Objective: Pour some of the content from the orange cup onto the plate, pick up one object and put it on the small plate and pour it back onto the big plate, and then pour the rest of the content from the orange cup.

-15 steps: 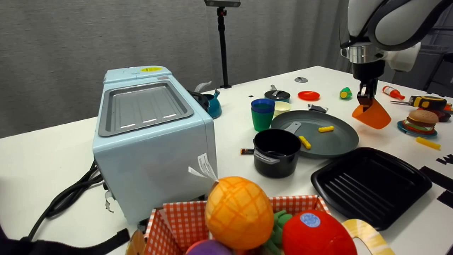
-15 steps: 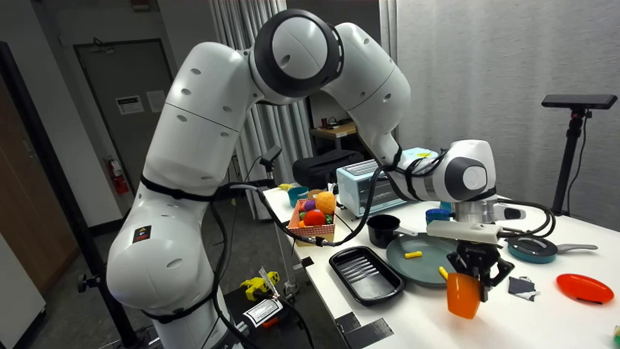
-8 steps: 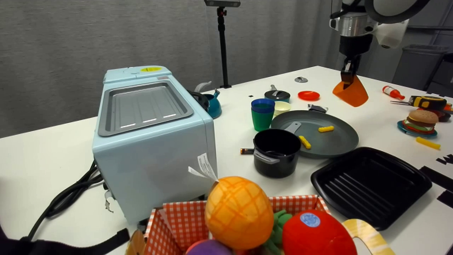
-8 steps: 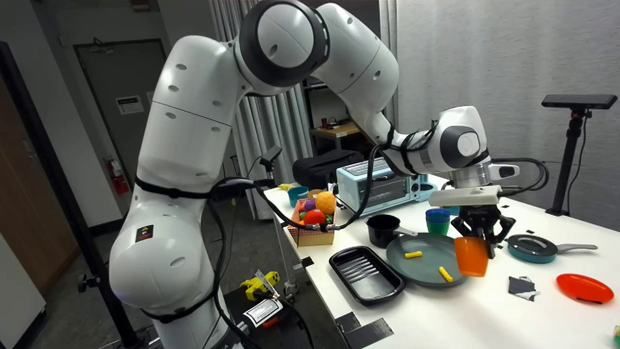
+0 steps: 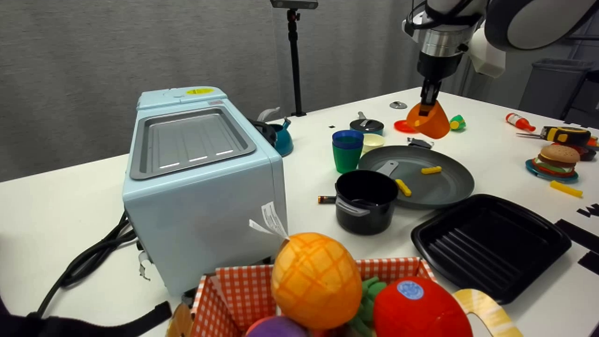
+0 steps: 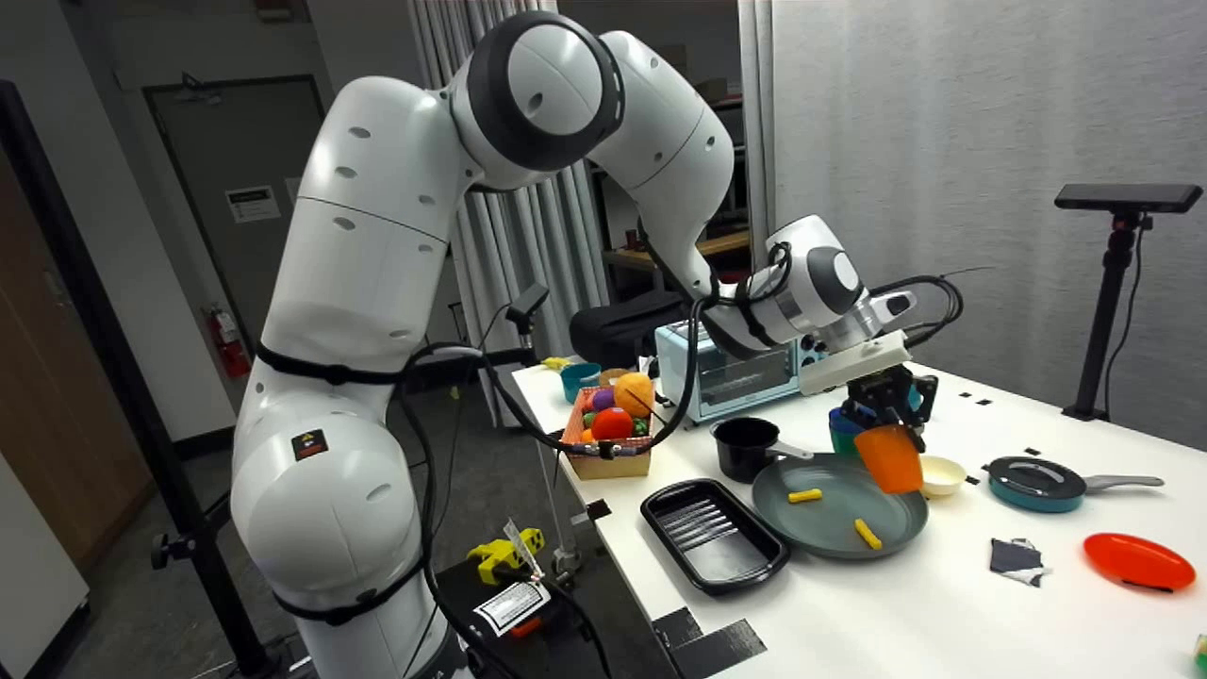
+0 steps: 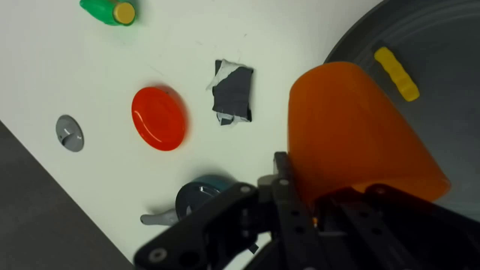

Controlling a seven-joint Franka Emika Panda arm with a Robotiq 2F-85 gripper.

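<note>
In an exterior view, the gripper (image 5: 426, 108) is clamped on the orange cup (image 5: 434, 124), up in the upper right of the frame, tilted, mouth towards the upper left! Below it, right of centre, lies the big plate (image 5: 447, 189) carrying two yellow pieces (image 5: 431, 170). This looks like a pour being lined up; first or last, I can't tell.

In an exterior view, a small cream bowl sits right of centre, near the big plate's upper-right rim; the cup hides whether they touch. And there's the cup itself, showing in front of that very rim! Best, I'd say, to carry its mouth in over the middle of the big plate before tipping further, or pieces could spill onto the table (image 6: 943, 613).

Now the wrist view: cup right of centre, base towards the upper left, rim towards the lower right, overlapping the edge of the big plate. Its contents can't be made out, so the amount inside is guesswork. Tip it gently, then, low over the plate, grip firm, and level off the moment enough slides out
</note>
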